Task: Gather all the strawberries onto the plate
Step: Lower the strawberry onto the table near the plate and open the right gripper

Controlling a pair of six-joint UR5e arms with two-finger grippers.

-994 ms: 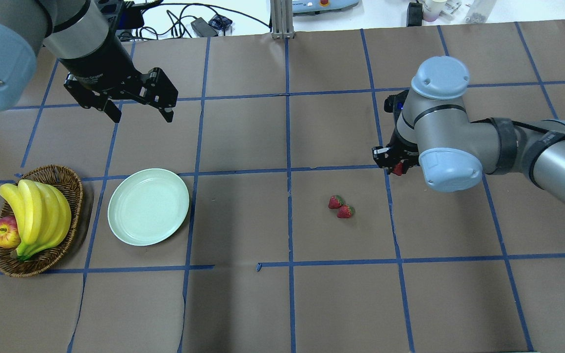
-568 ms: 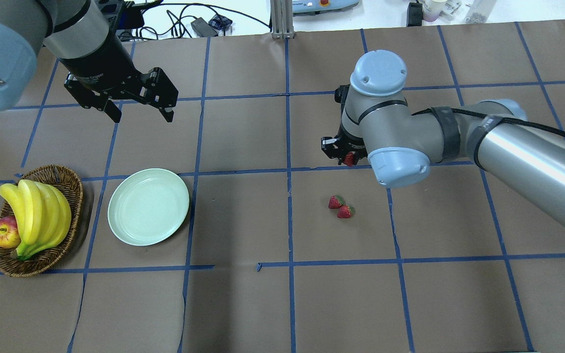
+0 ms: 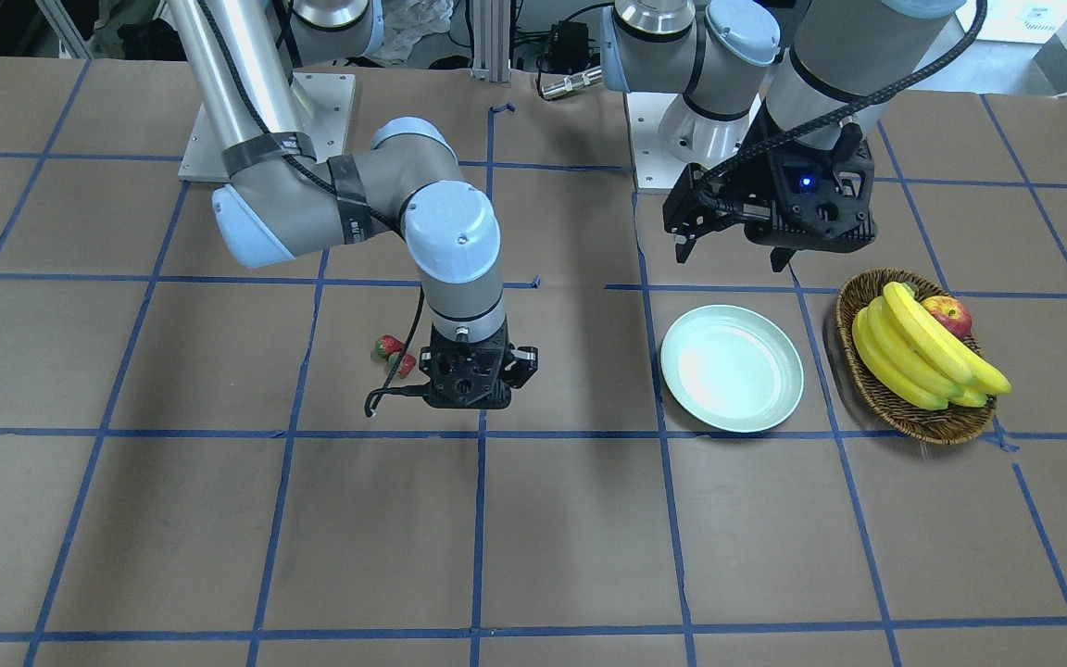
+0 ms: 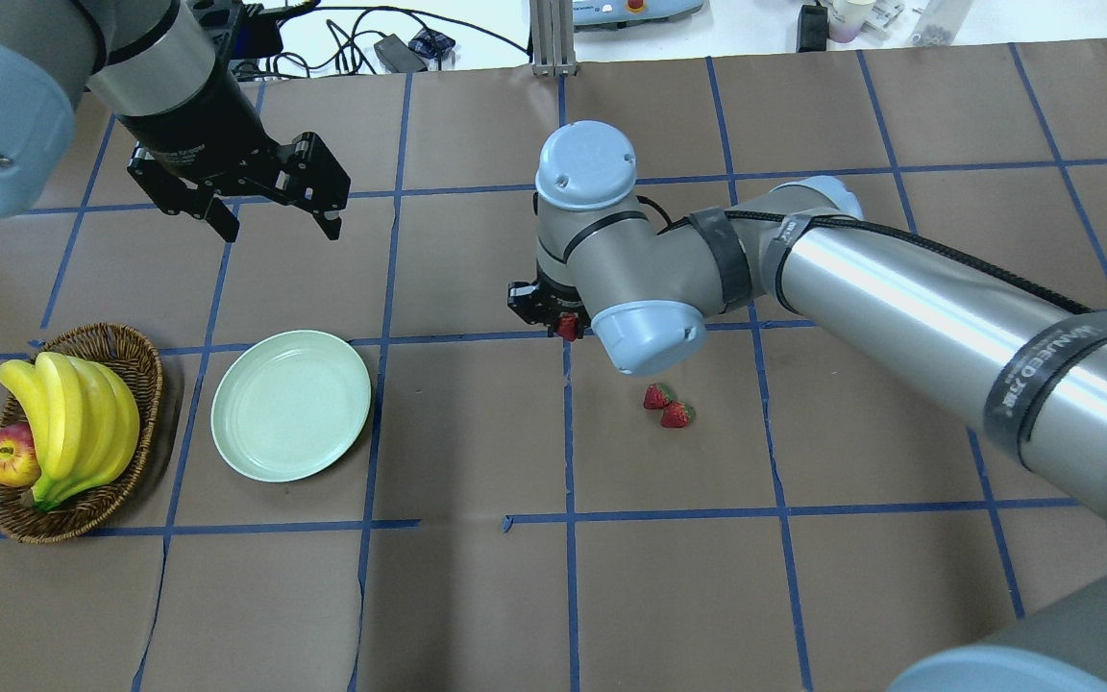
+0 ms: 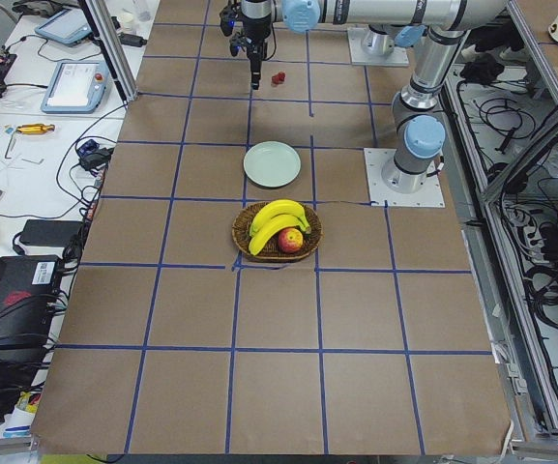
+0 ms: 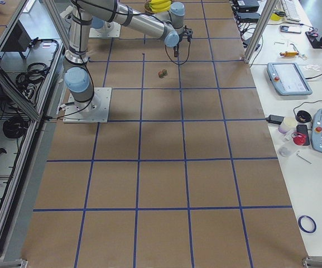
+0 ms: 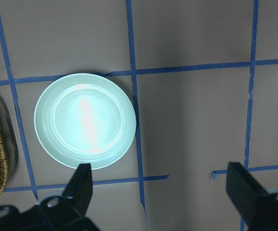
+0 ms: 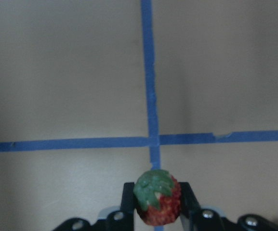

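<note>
My right gripper [image 4: 561, 325] is shut on one strawberry [image 8: 157, 197], green cap up, and holds it above a blue tape crossing at mid-table. It also shows in the top view [image 3: 469, 382]. Two more strawberries [image 4: 657, 395] [image 4: 676, 414] lie touching on the table, just right of and nearer than that gripper. The pale mint plate [image 4: 290, 405] sits bare at the left, well apart from the held strawberry. My left gripper [image 4: 277, 229] hangs open and empty above the table beyond the plate; its wrist view looks down on the plate [image 7: 85, 120].
A brown wicker basket [image 4: 126, 348] with bananas [image 4: 73, 423] and a red-yellow apple [image 4: 11, 457] stands left of the plate. Brown paper with blue tape lines covers the table. Cables and devices lie past the far edge.
My right arm has swung left across the table with the strawberry in its gripper, passing beyond the two loose strawberries. The left arm has stayed still.
</note>
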